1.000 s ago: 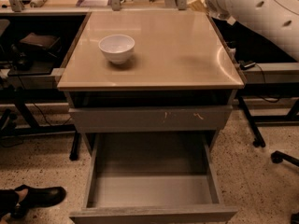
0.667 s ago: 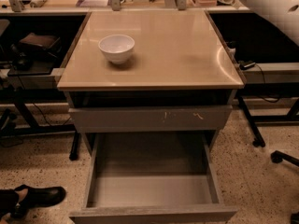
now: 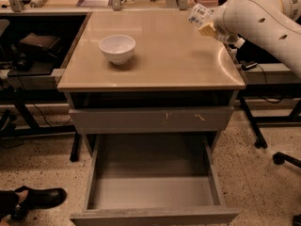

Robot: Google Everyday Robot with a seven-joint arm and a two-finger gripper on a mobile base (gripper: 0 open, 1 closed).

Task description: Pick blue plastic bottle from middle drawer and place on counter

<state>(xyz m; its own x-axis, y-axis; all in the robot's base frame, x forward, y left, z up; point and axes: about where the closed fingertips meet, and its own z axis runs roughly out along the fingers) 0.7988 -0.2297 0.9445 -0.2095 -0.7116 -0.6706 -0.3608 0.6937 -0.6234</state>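
Camera view: the blue plastic bottle (image 3: 199, 13) was seen clamped in the fingers of the gripper (image 3: 206, 24) over a far corner of the desk (image 3: 178, 67), the open middle drawer (image 3: 150, 191) well below them, so placing was judged in hand and a lowering onto the desk beneath the fingers called for.

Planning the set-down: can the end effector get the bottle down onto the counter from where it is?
Probably yes. The end effector holds the blue plastic bottle about over the counter's far right corner. The white bowl sits well to the left, and nothing shows on the surface below.
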